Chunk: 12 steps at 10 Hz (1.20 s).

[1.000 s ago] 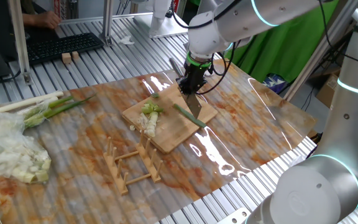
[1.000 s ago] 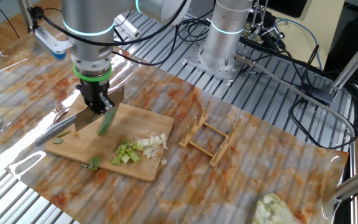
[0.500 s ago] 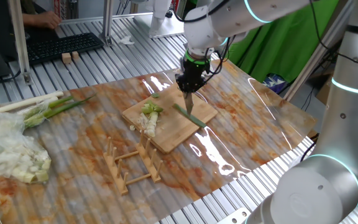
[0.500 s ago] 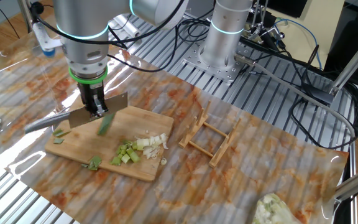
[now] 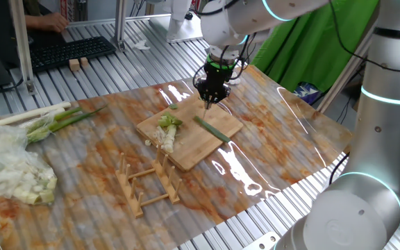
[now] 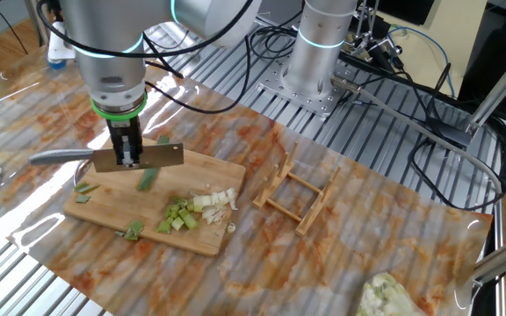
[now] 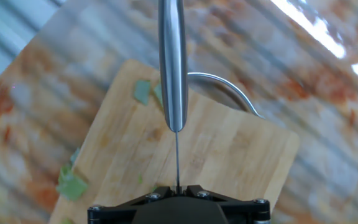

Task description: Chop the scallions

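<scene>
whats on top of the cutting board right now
On the cutting board: chopped scallions, one long green piece, small scraps. The knife in the gripper hides some board behind it.

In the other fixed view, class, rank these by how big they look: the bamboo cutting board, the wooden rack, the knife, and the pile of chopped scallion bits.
1. Bamboo cutting board, plainly largest.
2 and 3. Wooden rack and knife: the knife looks longer but the rack broader, and the knife is lifted nearer the camera, so no ranking.
4. Chopped scallion bits, smallest.
</scene>
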### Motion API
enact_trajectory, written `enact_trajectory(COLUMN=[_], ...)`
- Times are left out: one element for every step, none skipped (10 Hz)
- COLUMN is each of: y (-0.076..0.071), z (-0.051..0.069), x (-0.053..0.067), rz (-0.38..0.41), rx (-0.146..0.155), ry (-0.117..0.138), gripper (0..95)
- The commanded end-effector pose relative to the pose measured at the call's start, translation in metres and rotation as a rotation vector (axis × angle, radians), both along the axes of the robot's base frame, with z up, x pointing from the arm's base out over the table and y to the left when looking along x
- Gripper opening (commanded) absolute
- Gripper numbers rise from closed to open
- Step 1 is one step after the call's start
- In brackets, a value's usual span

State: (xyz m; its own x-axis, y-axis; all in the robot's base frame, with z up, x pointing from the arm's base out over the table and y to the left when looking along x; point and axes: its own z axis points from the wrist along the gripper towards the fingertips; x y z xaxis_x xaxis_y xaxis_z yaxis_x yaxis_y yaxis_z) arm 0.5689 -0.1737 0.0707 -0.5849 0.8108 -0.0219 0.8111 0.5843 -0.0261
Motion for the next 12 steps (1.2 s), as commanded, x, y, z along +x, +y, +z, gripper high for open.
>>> enact_trajectory(y=[-0.0003, 0.0, 0.0004, 0.0007, 0.0011, 0.0015, 0.0019, 0.0021, 0.0021, 0.0022, 0.0022, 0.0024], z=[-0.0007, -0.0016, -0.0027, -0.0036, -0.0051, -0.0066, -0.0079, -0.0087, -0.0092, -0.0096, -0.0097, -0.0101], x=[0.0009, 0.0012, 0.0016, 0.002, 0.0028, 0.0033, 0.004, 0.005, 0.006, 0.0062, 0.0063, 0.0063], rz=[-0.178, -0.218, -0.239, -0.257, -0.288, -0.303, -0.308, -0.303, -0.296, -0.292, -0.29, -0.293], rx=[0.006, 0.01, 0.009, 0.007, 0.006, 0.005, 0.002, 0.002, 0.001, 0.003, 0.004, 0.008], ry=[-0.012, -0.018, -0.024, -0.032, -0.042, -0.051, -0.054, -0.054, -0.053, -0.053, -0.052, -0.052], gripper=[0.0, 0.0, 0.0, 0.0, 0.0, 0.0, 0.0, 0.0, 0.0, 0.0, 0.0, 0.0])
